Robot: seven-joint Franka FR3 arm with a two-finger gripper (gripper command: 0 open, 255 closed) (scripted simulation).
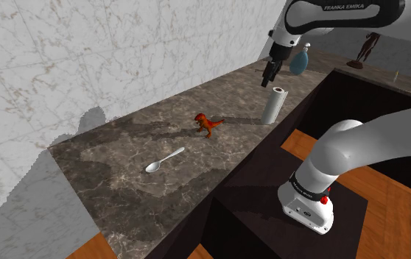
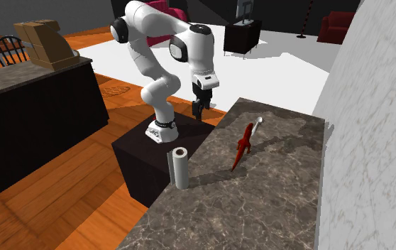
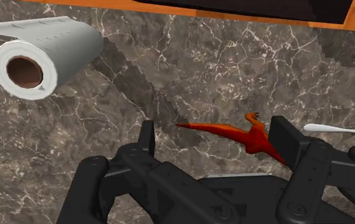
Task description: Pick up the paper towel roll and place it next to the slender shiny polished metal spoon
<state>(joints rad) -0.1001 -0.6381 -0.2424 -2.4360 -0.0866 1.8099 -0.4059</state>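
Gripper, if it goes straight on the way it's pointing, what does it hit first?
Probably the bare countertop, right by the dinosaur. The open gripper might clip its tail, since depth is unclear.

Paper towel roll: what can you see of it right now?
The paper towel roll is white, with a brown core showing at its top end. It stands upright on the dark veined counter near its edge, apart from the toy dinosaur. Only the counter touches it; the open gripper hangs higher up, clear of it.

Tool (image 3: pixel 215 131) spread (empty); paper towel roll (image 3: pixel 49 49) well apart.
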